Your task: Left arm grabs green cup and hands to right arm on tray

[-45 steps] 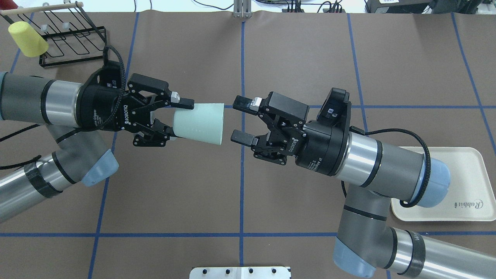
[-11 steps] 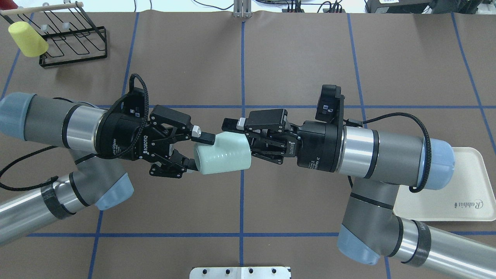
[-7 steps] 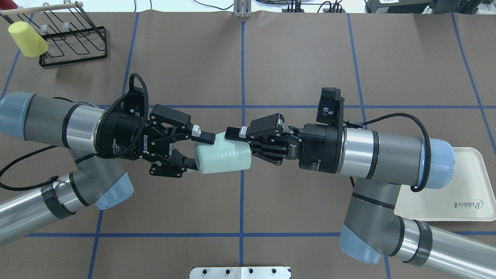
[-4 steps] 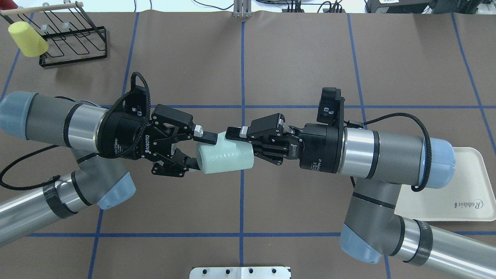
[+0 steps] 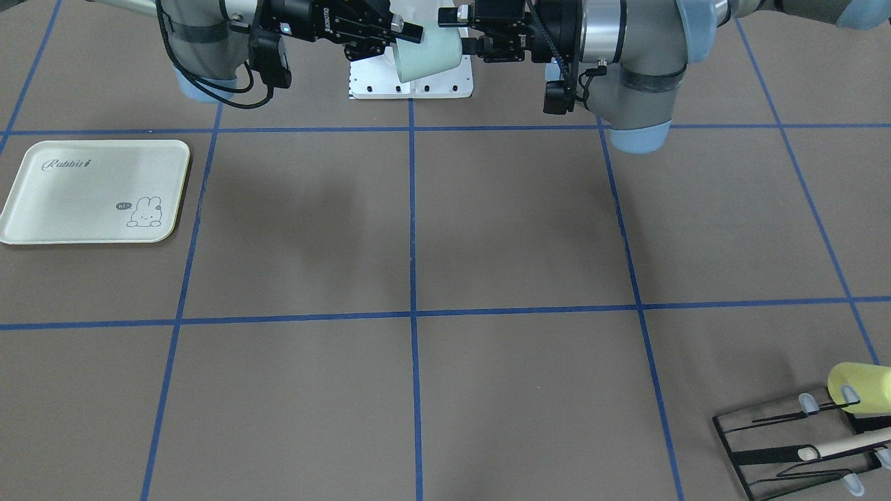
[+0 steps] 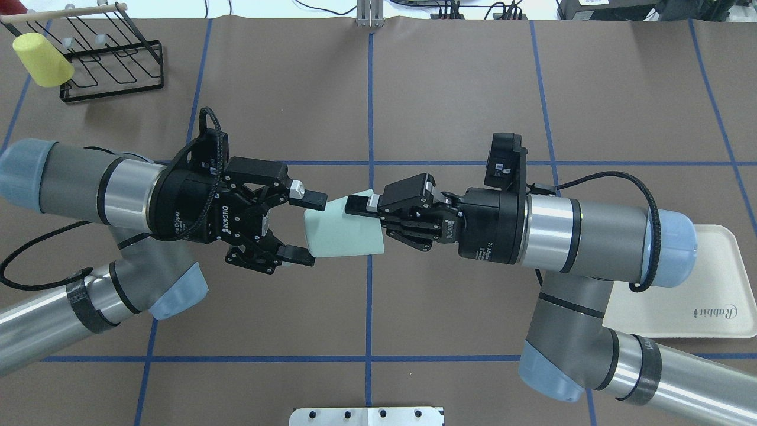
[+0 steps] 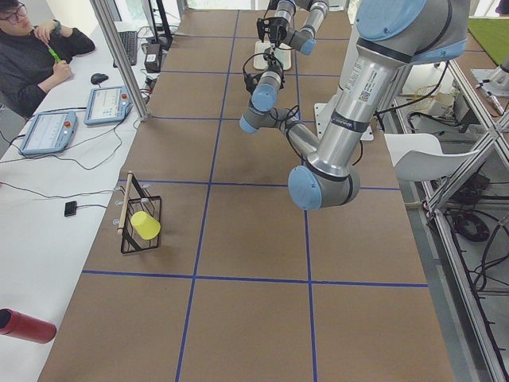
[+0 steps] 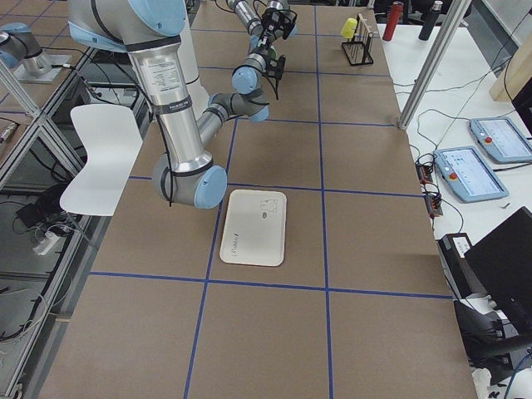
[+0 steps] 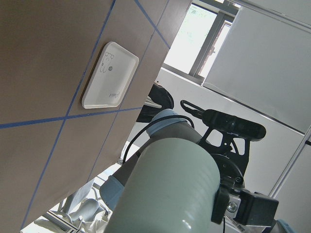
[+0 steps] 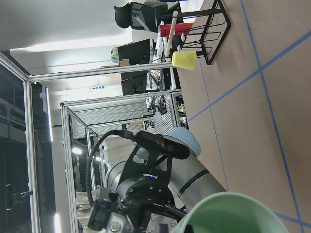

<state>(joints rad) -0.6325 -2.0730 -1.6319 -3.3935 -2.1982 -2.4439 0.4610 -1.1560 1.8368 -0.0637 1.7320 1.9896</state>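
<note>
The pale mint-green cup (image 6: 343,232) lies on its side in mid-air over the table's middle, between the two grippers; it also shows in the front view (image 5: 428,52). My right gripper (image 6: 358,223) is shut on the cup's wide rim end, one finger over its top. My left gripper (image 6: 312,229) is open, its fingers spread above and below the cup's base end and just off it. The left wrist view shows the cup (image 9: 170,189) close up. The cream Rabbit tray (image 6: 709,266) lies at the right, partly under my right arm, and nothing lies on it (image 5: 69,202).
A black wire rack (image 6: 112,53) with a yellow-green cup (image 6: 41,50) on a peg stands at the far left corner. A white mounting plate (image 6: 366,416) sits at the near edge. Blue tape lines cross the brown table.
My right gripper closed on the cup's rim end about a second ago. My left gripper's fingers have now spread off the cup, and the cup has tilted slightly.
</note>
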